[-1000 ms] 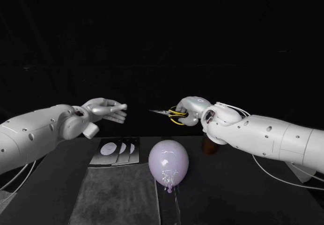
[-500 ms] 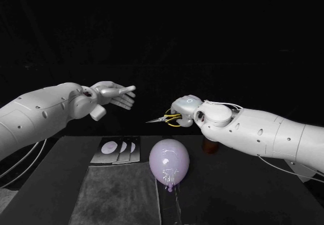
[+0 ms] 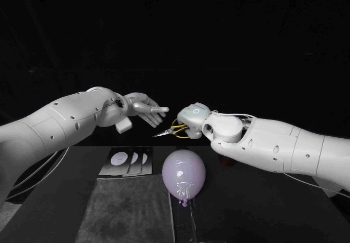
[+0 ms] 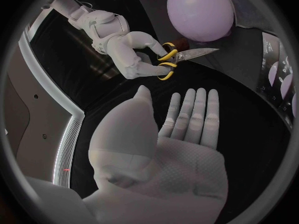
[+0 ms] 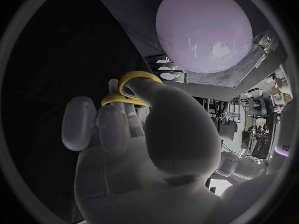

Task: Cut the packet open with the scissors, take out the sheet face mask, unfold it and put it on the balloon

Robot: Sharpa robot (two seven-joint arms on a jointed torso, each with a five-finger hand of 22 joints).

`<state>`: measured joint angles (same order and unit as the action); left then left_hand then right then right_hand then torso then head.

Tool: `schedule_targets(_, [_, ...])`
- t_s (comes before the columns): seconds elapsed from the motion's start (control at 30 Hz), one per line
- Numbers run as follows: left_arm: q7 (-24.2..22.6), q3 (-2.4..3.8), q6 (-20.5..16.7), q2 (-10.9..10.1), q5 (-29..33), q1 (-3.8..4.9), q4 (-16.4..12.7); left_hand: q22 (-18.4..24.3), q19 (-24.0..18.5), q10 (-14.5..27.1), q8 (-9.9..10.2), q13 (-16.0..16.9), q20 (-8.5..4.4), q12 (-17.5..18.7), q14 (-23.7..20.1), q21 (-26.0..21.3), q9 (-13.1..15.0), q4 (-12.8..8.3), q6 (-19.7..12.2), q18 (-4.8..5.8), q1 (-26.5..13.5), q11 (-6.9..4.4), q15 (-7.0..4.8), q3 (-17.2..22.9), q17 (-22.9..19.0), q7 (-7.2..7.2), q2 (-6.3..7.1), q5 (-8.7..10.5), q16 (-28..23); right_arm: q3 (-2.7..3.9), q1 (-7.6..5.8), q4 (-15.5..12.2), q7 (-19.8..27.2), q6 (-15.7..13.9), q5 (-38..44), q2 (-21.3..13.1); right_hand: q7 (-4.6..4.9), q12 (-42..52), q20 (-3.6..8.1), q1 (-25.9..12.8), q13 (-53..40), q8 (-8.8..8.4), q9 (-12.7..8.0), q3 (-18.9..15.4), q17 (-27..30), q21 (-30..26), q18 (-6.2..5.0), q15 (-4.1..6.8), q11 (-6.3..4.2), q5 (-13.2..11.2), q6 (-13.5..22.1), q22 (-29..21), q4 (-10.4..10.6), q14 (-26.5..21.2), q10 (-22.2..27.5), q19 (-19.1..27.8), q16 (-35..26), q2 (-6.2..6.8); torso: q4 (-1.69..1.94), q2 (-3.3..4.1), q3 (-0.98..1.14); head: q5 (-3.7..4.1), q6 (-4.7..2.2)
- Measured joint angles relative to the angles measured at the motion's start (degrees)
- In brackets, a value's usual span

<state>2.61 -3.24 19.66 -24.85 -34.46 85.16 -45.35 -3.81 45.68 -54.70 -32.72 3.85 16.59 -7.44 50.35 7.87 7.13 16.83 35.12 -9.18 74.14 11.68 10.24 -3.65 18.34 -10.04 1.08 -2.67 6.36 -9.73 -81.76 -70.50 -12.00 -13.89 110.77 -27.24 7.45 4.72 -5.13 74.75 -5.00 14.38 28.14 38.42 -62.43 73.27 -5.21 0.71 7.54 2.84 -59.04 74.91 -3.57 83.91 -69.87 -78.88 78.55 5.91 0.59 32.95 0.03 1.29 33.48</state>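
The yellow-handled scissors (image 3: 169, 132) hang in the air over the far end of the lilac balloon (image 3: 184, 174). The right hand (image 3: 191, 120) grips them by the loops, with the blades close together and the tips pointing left, past the fingertips of the left hand (image 3: 146, 109), which holds nothing and has its fingers straight and slightly apart. Overlapping packets (image 3: 128, 162) lie on the black table (image 3: 292, 212) left of the balloon, at the far edge of a grey mat (image 3: 128, 210). A small brown thing (image 3: 227, 161) is mostly hidden behind the right arm.
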Motion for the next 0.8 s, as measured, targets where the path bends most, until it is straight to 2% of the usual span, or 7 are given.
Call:
schedule_targets(0.17, [0.52, -0.23, 0.59, 0.83, -1.58, -0.57, -0.19, -0.05, 0.21, -0.20, 0.83, 0.00, 0.21, 0.46, 0.00, 0.00, -0.21, -0.07, 0.41, 0.02, 1.71, 0.20, 0.00, -0.07, -0.07, -0.02, -0.11, 0.00, 0.23, 0.00, 0.00, -0.57, -0.49, -0.32, 1.02, -0.12, 0.00, -0.13, 0.00, 0.00, 0.00, -0.01, 0.00, 0.00, -0.16, 0.26, 0.00, 0.00, 0.00, -0.08, 0.00, 0.01, 0.00, 0.00, 0.00, 0.00, -0.01, 0.00, 0.02, -0.01, -0.04, -0.10, -0.04])
schedule_targets(0.23, [0.68, -0.46, 0.95, 1.02, -2.10, -0.72, -0.52, -0.06, 0.42, -0.43, 1.24, 0.00, 0.01, 0.79, 0.00, -0.04, -0.31, -0.23, 0.95, 0.35, 2.94, -0.03, 0.00, -0.22, -0.12, -0.12, -0.20, 0.00, 0.23, 0.00, 0.00, -0.72, -0.67, -0.52, 1.34, -0.13, -0.01, -0.14, 0.00, 0.00, 0.00, -0.02, 0.00, 0.00, -0.16, 0.26, 0.01, 0.00, 0.00, -0.11, 0.01, 0.02, 0.00, 0.00, 0.00, 0.00, -0.01, 0.00, 0.03, -0.01, -0.03, -0.11, -0.04])
schedule_targets(0.33, [0.84, -0.73, 1.58, 1.10, -2.80, -0.80, -1.08, -0.05, 0.41, -0.74, 1.53, 0.00, 0.01, 0.80, 0.00, -0.29, -0.37, -0.23, 1.48, 0.35, 3.58, 0.07, 0.00, -0.54, -0.14, -0.19, -0.18, 0.00, 0.23, 0.00, 0.00, -0.85, -0.91, -0.84, 1.69, -0.09, -0.01, -0.15, 0.00, 0.01, 0.00, -0.06, 0.00, -0.01, -0.16, 0.26, 0.01, -0.01, 0.00, -0.12, 0.01, 0.03, 0.01, -0.01, 0.00, 0.00, -0.01, 0.01, 0.05, -0.01, -0.05, -0.14, 0.02])
schedule_targets(0.4, [0.91, -0.83, 2.01, 1.10, -3.20, -0.84, -1.41, -0.06, 0.41, -1.15, 1.54, 0.01, 0.01, 1.01, 0.02, -0.34, -0.38, -0.24, 2.13, 0.35, 4.76, -0.29, -0.01, -0.55, -0.20, -0.30, -0.34, 0.00, 0.23, 0.00, 0.00, -0.92, -1.05, -1.06, 1.88, -0.08, -0.01, -0.23, 0.00, 0.01, 0.00, -0.06, 0.09, -0.01, -0.25, 0.26, 0.01, -0.01, 0.00, -0.11, 0.01, 0.04, 0.01, -0.01, 0.00, 0.00, 0.25, 0.01, 0.05, -0.01, -0.06, -0.16, 0.08])
schedule_targets(0.6, [1.09, -1.01, 3.90, 0.93, -4.26, -0.96, -2.30, -0.05, 0.82, -2.89, 2.20, 0.17, 0.01, 1.01, 0.73, -0.35, -0.38, -0.32, 4.40, 0.36, 6.88, -0.80, -0.72, -1.41, -0.20, -0.72, -1.03, 0.00, 1.00, 0.00, 0.01, -1.02, -1.48, -1.90, 2.34, -0.09, -0.08, -0.18, 0.00, 0.01, 0.00, 0.16, 0.11, -0.01, -0.28, 0.26, 0.02, -0.08, 0.00, 0.14, 0.10, 0.04, 0.01, -0.08, -0.01, 0.00, 0.25, 0.01, 0.08, -0.06, -0.05, -0.19, 0.13])
schedule_targets(0.7, [1.15, -1.05, 4.79, 0.81, -4.60, -0.99, -2.62, -0.14, 1.65, -4.35, 2.83, 0.23, -0.01, 1.01, 1.48, -0.35, -0.45, -0.31, 6.15, 0.37, 8.49, -1.24, -1.45, -2.19, 0.03, -0.82, -1.89, 0.00, 1.62, 0.01, 0.03, -0.97, -1.66, -2.26, 2.47, -0.09, -0.08, -0.13, 0.00, 0.01, 0.00, 0.17, 0.11, 0.15, -0.33, 0.26, 0.02, 0.02, 0.00, 0.15, 0.10, 0.04, -0.15, 0.03, -0.01, 0.01, 0.25, 0.02, 0.09, -0.07, -0.05, -0.21, 0.13])
schedule_targets(0.8, [1.19, -1.07, 5.63, 0.75, -4.86, -1.02, -2.88, -0.14, 1.78, -5.01, 2.95, 0.30, -0.07, 1.01, 1.96, -0.35, -0.51, -0.30, 6.78, 0.37, 9.66, -1.55, -1.51, -2.19, 0.31, -1.01, -2.49, 0.00, 1.84, 0.01, 0.05, -0.86, -1.84, -2.60, 2.57, -0.08, -0.08, -0.12, -0.01, 0.02, 0.00, 0.17, 0.16, 0.16, -0.33, 0.26, 0.02, 0.13, 0.00, 0.15, 0.10, 0.04, -0.16, 0.13, -0.01, 0.01, 0.24, 0.02, 0.09, -0.08, -0.05, -0.23, 0.07])
